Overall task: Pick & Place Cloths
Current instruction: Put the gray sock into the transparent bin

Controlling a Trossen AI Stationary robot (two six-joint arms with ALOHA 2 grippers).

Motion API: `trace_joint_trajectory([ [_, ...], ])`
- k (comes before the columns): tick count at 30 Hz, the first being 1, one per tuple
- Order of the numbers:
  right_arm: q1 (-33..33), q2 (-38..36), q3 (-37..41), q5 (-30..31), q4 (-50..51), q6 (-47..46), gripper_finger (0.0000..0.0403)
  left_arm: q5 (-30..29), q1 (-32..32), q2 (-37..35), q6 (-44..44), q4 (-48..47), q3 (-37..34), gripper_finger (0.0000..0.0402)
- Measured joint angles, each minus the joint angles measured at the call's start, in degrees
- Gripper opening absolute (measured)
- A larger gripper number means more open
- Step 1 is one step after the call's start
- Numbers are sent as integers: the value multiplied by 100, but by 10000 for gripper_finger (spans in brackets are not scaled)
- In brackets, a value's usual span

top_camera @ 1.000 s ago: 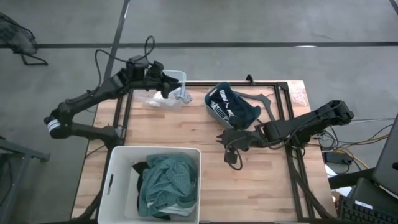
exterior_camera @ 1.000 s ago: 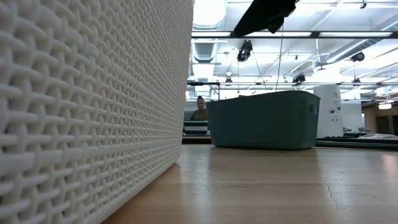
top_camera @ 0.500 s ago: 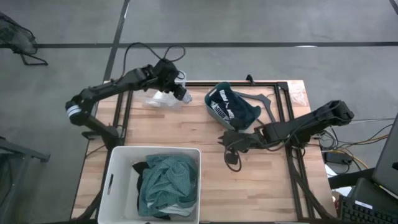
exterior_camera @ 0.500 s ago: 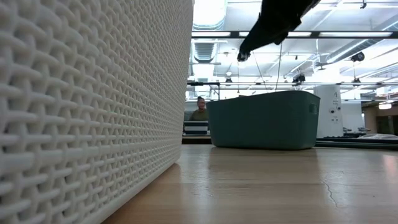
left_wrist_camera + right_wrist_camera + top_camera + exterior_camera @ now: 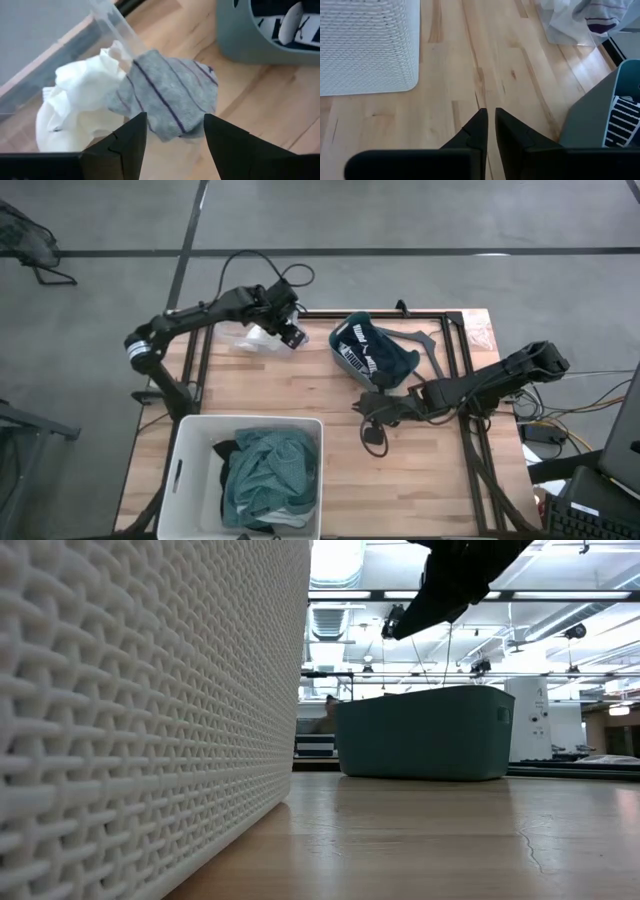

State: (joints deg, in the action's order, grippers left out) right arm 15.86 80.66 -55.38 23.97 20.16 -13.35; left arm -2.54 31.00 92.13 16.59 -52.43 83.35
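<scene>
A grey cloth with thin purple stripes (image 5: 165, 95) lies draped over the edge of a clear plastic container (image 5: 112, 22), beside a crumpled white cloth (image 5: 82, 97) inside it. My left gripper (image 5: 175, 132) is open just above the grey cloth, one finger on either side. In the high view it (image 5: 292, 332) is at the table's far left. A dark cloth with white stripes (image 5: 372, 350) lies in the teal basket (image 5: 345, 360). Teal-green, black and white cloths (image 5: 265, 475) fill the white tub (image 5: 190, 450). My right gripper (image 5: 489, 125) is shut, well above bare wood (image 5: 370, 406).
The teal basket (image 5: 420, 735) stands at the table's far middle, just right of the left gripper. The white tub (image 5: 150, 690) takes up the near left corner. A black frame (image 5: 455, 370) runs around the tabletop. Bare wood lies between tub and basket.
My left gripper has swung from over the clear container a little toward the table's near edge and come down over the grey cloth, the arm's elbow swinging along. The right gripper has dipped a little and closed.
</scene>
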Motion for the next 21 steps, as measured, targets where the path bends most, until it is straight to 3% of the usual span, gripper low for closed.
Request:
trace_joint_trajectory([
  [14,0,0,-52,0,-289,46,24,136,-15,10,-33,-67,-4,152],
  [21,0,0,-52,2,-299,48,13,137,-5,10,-47,-60,-4,86],
])
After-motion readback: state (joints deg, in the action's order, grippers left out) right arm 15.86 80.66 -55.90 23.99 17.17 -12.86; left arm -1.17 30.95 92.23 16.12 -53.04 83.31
